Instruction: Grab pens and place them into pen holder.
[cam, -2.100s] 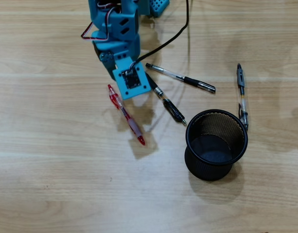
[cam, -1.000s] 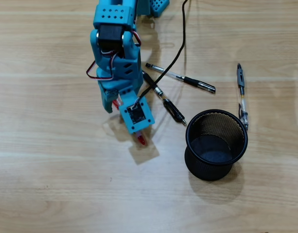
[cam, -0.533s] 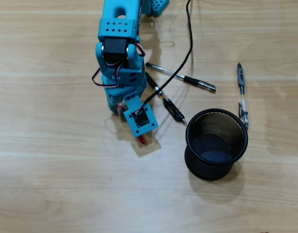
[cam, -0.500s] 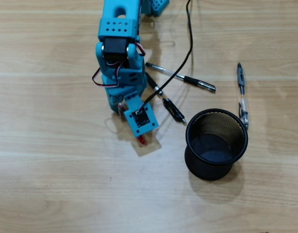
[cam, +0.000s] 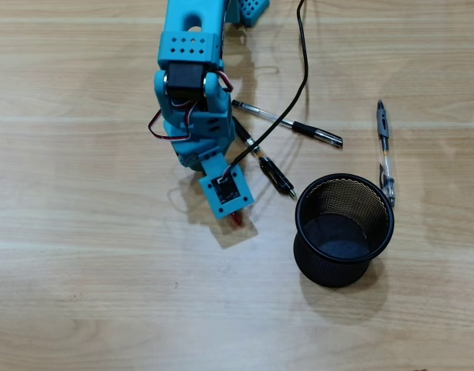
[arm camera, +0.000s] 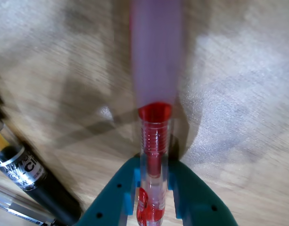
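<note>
In the wrist view my teal gripper [arm camera: 152, 176] is shut on the red pen [arm camera: 153, 141], whose clear barrel runs up between the jaws; its far end is blurred. In the overhead view only a red tip [cam: 237, 220] shows under the wrist camera, left of the pen holder [cam: 343, 229], a black mesh cup standing upright and empty. Two black pens lie right of the arm, one [cam: 298, 127] farther back and one [cam: 266, 165] nearer. The grey-blue pen [cam: 385, 152] lies behind the holder's right side. The black pens [arm camera: 26, 167] show at the wrist view's lower left.
A black cable [cam: 294, 93] runs from the top of the overhead view down across the black pens to the wrist camera. The wooden table [cam: 105, 294] stretches around.
</note>
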